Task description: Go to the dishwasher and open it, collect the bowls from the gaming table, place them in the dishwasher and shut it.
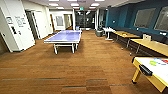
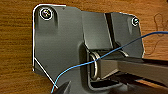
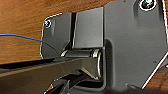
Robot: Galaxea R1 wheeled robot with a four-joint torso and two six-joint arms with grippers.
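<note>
The yellow gaming table (image 1: 155,72) juts in at the floor's near right edge, so steering clear of it seems wise; neither gripper's state can be told.

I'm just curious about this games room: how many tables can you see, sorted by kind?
Table-tennis table, blue top: 1
Gaming table, yellow with white top: 1
Wooden-topped tables along the teal wall: 2
Small white table further back: 1
Total: 5
</note>
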